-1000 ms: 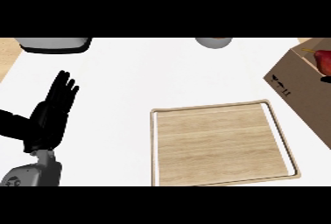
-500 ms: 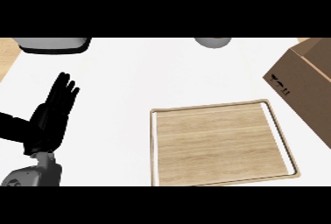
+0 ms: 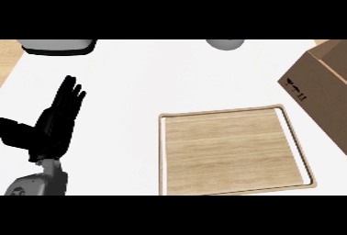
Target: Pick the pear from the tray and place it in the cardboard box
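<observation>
Judging by the bare tray, no pear is seen on it; the placing step is taken as likely done or nearly so. No pear shows anywhere, so its heading and long axis cannot be told; it may lie inside the box, just right of the tray, interior hidden. Left of the tray, the left hand is held flat, fingers straight and together, resting. The right hand is not seen. Next, only withdrawal is called for, if anything.
</observation>
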Action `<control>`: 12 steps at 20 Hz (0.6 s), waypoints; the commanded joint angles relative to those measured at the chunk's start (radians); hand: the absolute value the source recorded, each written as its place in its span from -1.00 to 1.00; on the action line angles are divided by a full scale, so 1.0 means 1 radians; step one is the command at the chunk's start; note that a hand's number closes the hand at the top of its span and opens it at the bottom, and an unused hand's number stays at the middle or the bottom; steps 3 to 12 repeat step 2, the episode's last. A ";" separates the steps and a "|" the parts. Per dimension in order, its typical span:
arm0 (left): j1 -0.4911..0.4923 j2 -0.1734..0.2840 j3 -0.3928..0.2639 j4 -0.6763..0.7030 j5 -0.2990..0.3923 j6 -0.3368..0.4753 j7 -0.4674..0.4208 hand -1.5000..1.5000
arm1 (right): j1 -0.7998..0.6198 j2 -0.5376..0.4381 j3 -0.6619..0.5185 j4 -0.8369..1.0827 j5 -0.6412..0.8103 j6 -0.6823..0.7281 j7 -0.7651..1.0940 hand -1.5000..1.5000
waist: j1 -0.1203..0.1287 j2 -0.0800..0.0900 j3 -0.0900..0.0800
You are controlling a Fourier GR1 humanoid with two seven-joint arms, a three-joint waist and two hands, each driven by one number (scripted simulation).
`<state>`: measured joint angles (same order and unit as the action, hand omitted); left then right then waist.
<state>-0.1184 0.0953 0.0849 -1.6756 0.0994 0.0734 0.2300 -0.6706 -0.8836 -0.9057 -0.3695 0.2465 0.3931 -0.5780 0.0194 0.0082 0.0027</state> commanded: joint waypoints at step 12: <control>0.058 0.002 -0.011 -0.077 0.011 -0.014 0.023 0.00 | 0.081 -0.062 -0.013 0.083 -0.026 0.049 -0.101 -1.00 | 0.006 0.000 0.001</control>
